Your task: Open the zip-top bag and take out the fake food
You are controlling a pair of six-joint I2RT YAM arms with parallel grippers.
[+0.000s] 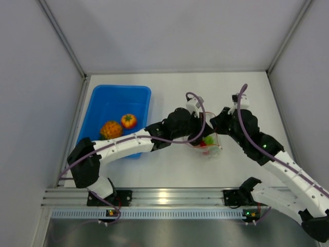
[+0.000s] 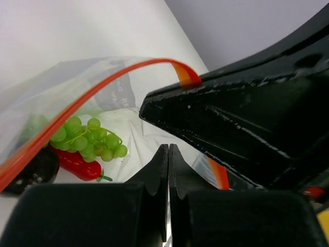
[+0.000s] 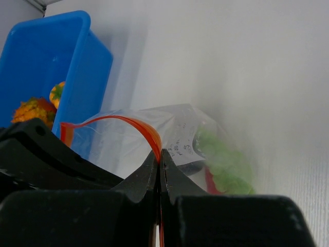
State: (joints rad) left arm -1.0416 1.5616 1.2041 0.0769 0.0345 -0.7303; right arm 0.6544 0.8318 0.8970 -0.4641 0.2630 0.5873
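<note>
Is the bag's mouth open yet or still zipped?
Open. Left wrist view: the zip strip arches away from the other lip, right hand pinching one side, left hand shut at the mouth; grapes and chili lie inside the bag.

**One high view, two close ones**

The top camera looks down from above and behind the arm bases (image 1: 103, 188), set at 6 o'clock, with the blue tray (image 1: 123, 87) at 10 o'clock. Both wrist cameras look out low and level, very near the zip-top bag (image 1: 211, 146), which all three views share.

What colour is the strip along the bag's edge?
Orange-red; the zip strip shows best in the left wrist view.
</note>
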